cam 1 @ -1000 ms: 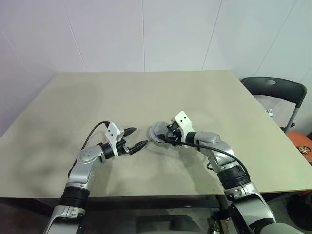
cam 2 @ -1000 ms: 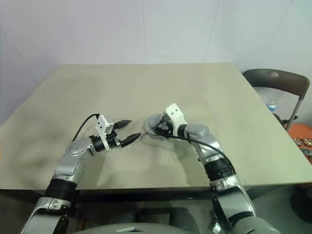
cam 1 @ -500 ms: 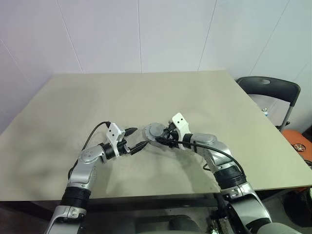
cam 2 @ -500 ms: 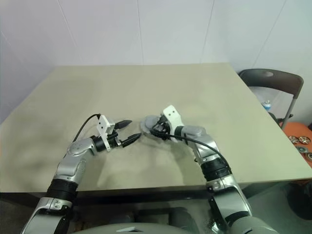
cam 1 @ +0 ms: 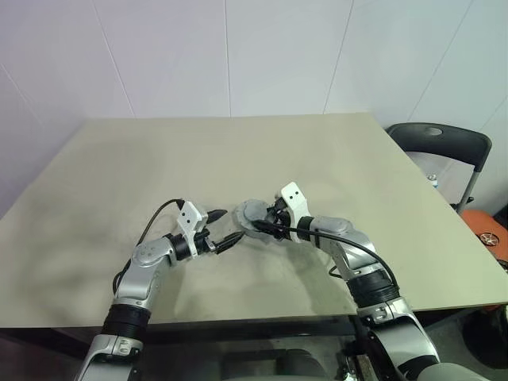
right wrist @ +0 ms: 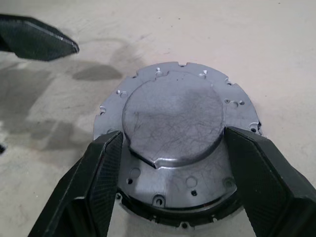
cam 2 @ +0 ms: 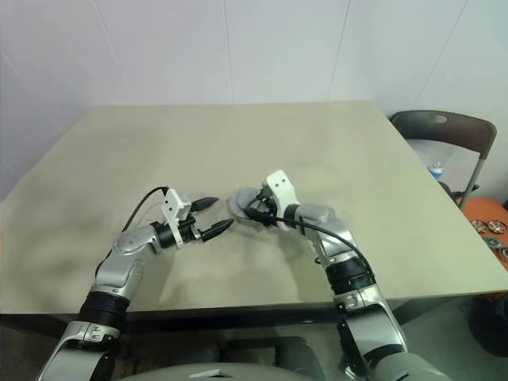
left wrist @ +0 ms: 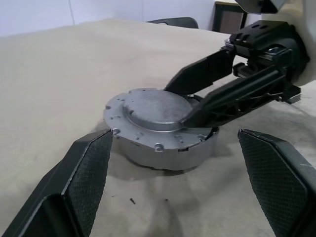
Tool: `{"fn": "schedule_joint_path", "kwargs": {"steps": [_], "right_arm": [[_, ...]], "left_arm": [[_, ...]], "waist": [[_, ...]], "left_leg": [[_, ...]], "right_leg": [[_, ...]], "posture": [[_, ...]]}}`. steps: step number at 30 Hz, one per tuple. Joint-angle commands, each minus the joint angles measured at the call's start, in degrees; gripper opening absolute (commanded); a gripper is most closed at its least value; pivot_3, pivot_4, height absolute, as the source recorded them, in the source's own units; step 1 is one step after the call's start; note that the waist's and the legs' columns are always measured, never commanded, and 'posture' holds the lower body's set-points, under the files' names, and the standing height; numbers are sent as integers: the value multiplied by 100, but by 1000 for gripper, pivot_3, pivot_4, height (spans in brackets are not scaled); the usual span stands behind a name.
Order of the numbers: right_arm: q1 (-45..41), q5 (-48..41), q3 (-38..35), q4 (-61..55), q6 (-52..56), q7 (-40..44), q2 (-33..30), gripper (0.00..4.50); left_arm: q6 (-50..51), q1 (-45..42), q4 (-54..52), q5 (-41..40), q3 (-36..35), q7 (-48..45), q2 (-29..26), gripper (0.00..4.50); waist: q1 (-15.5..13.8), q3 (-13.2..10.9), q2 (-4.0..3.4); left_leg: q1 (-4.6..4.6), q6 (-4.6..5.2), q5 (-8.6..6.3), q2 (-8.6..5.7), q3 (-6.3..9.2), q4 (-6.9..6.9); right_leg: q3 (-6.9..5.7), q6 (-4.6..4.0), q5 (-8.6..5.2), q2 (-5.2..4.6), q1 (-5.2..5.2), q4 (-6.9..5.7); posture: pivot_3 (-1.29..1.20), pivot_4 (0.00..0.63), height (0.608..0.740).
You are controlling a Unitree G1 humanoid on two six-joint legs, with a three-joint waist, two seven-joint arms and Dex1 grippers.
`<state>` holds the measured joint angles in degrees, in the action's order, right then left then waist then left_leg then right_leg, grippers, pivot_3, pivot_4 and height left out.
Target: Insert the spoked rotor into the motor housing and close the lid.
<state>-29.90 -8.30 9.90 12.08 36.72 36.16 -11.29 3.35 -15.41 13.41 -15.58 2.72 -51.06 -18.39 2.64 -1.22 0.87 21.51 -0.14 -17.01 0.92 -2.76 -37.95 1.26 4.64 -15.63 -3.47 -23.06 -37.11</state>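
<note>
The counter [cam 1: 143, 159] under me is a broad beige slab, and beyond its far right corner stands a dark chair [cam 1: 444, 147]. Near the middle of the counter sits the motor housing [left wrist: 163, 143], a round grey metal body with its lid [right wrist: 173, 118] on top: a flanged silver disc with small holes round the rim and a raised, scratched centre. The windings and the spoked rotor are hidden under that lid, so I cannot tell from here whether the rotor is inside.

My right claw [right wrist: 170, 163] reaches in from the right, tilted down, its two black fingers standing one on each side of the lid's raised centre, at its edge. My left claw [cam 1: 220, 226] hangs just left of the housing, spread wide and holding nothing, its fingertips apart from the metal.
</note>
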Motion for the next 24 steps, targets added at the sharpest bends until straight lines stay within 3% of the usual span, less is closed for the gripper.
{"fn": "schedule_joint_path", "kwargs": {"steps": [1,5,10,22,24], "right_arm": [[-76,-39,68,152,-9,-52,174,3390],[-98,72,151,293,-108,-134,267,3390],[-211,220,224,449,-277,-269,315,4463],[-286,363,254,720,-635,-428,407,4463],[-284,349,206,776,-634,-465,419,4076]], "left_arm": [[-73,-54,-53,-17,-19,13,-3,4309],[-65,-37,-56,-15,-20,19,-7,4309],[-63,-23,-61,-15,-18,18,-7,4331],[-119,-27,9,5,-19,27,2,4331],[-120,-23,-2,4,-14,28,5,4331]], "waist": [[8,0,0],[34,0,-1],[65,-1,-1],[27,-1,-2],[15,-1,-2]], "left_leg": [[0,0,0,0,-1,0],[-6,-1,0,1,-3,0],[-9,-1,0,1,-3,0],[-1,-1,-1,-2,-3,2],[-1,-1,-1,-2,-3,2]], "right_leg": [[0,-1,0,-1,0,0],[-4,-20,-2,-6,-2,-2],[-10,-30,2,-9,-6,-2],[-14,-25,5,-15,-13,2],[-14,-26,5,-15,-13,2]], "posture": [[0,0,740],[0,0,740],[0,0,740],[0,0,740],[0,0,740]]}}
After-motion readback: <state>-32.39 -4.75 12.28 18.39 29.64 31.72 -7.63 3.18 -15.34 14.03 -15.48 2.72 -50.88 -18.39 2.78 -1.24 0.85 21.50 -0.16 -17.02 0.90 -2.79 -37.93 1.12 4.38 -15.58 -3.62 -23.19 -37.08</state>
